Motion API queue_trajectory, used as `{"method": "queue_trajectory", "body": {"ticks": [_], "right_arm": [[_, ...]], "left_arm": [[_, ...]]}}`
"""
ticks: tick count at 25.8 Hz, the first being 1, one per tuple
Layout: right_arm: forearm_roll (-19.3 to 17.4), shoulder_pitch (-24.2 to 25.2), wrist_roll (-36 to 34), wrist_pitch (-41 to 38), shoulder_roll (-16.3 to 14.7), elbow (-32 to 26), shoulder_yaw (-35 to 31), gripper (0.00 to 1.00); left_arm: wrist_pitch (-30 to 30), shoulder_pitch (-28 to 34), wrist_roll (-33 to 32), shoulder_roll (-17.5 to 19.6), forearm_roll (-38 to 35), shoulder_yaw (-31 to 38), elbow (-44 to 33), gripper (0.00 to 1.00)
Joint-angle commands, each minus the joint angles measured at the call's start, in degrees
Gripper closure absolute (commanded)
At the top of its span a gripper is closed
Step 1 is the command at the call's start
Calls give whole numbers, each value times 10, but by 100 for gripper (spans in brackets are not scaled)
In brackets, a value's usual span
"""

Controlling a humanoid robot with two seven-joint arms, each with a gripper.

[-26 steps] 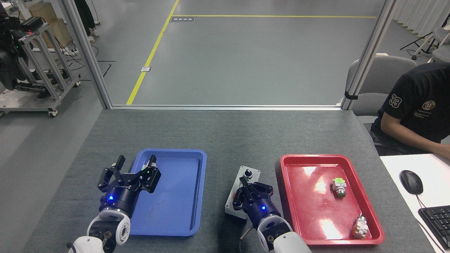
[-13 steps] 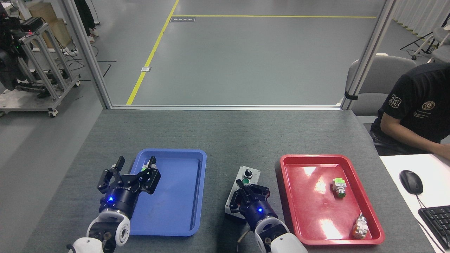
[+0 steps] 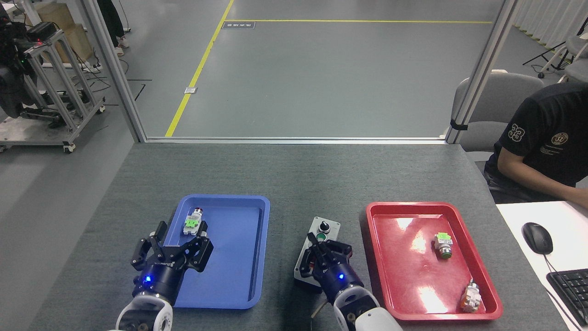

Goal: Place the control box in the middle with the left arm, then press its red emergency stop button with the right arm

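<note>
Grey-faced, black-based control box [image 3: 317, 246] on felt tabletop [image 3: 294, 179], centred. Right gripper [image 3: 325, 255] over its buttons, closure unclear. Left gripper [image 3: 177, 241] spread, empty. Next: withdraw right gripper.

Control box [image 3: 317, 250] on tabletop [image 3: 294, 174] between blue tray [image 3: 257, 257] and red tray [image 3: 487, 285]. Right gripper [image 3: 321, 257] over box's near half, jaws unclear. Left gripper [image 3: 177, 241] jaws spread at blue tray's edge.
</note>
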Motion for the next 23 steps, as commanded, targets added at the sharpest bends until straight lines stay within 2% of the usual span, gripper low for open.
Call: {"method": "queue_trajectory", "body": {"ticks": [1, 2, 4, 8, 11, 14, 16, 20, 23], "right_arm": [[-4, -3, -16, 24, -4, -68, -80, 0], [-4, -3, -16, 23, -5, -93, -101, 0], [-4, -3, -16, 22, -6, -118, -137, 0], [-5, -9, -14, 19, -19, -117, -234, 0], [-4, 13, -13, 17, -17, -117, -254, 0], [-2, 81, -15, -29, -17, -133, -258, 0], [-1, 123, -15, -56, -18, -173, -259, 0], [-1, 194, -15, -48, -9, -258, -259, 0], [0, 230, -18, -30, 14, -289, -259, 0]], "left_arm": [[-2, 42, 13, -42, 0, -3, -2, 1], [-2, 46, 13, -56, -6, -3, -1, 1], [-3, 46, 13, -58, -6, -3, -1, 1], [-3, 46, 13, -58, -8, -3, 0, 1], [-2, 46, 13, -61, -7, -2, 0, 1], [-2, 45, 13, -64, -5, -2, 0, 1], [-2, 45, 13, -65, -5, -2, 0, 1], [-2, 45, 13, -65, -5, -1, 1, 1], [-2, 45, 13, -65, -5, -1, 1, 1]]}}
